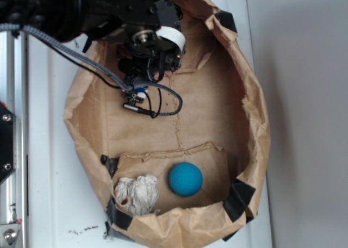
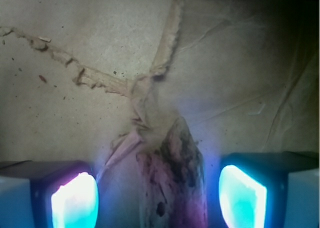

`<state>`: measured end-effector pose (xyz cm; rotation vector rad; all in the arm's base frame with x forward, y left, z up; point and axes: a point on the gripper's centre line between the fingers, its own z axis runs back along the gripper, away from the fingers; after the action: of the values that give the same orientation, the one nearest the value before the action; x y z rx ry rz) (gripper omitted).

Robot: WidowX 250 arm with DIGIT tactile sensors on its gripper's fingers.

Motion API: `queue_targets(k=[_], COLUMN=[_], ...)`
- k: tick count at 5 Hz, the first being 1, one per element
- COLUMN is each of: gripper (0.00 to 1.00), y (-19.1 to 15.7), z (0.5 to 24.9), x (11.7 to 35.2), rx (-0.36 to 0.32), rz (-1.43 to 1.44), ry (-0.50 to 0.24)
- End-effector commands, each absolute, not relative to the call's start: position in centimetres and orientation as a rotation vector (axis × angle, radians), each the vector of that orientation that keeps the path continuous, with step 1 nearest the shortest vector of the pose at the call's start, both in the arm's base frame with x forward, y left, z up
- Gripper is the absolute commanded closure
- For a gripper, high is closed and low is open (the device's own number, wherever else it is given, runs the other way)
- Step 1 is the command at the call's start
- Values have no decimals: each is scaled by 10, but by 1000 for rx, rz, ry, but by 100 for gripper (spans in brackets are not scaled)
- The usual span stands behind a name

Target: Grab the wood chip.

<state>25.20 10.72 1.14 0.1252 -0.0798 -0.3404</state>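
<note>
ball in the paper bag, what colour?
Blue: the round textured ball beside the crumpled whitish paper wad. Exterior view shows it best.

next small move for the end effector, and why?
Probably close. In the wrist view the wood chip already lies between the two lit fingers, with a gap on either side and the jaws open. It sits on the torn brown paper, so squeezing now should catch it without further descent.

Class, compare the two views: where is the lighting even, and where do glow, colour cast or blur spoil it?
Exterior view: soft, even daylight; round blue ball sharp. Wrist view: dim, glowing cyan-magenta fingertips tint the flat, dark, rough-edged wood chip purple; close foreground slightly blurred, upper right corner in shadow.
</note>
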Motion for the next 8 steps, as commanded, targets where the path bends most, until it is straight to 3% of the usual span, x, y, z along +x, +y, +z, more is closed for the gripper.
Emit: queue_targets(k=[1,5,6,8], gripper=[100,100,100,100], y=[111,112,110,82], z=[5,12,32,120], x=[255,257,260,243], rx=[126,131,93,13], rz=[-300,-299,-290,-296], ry=[-102,-130,-160,-274])
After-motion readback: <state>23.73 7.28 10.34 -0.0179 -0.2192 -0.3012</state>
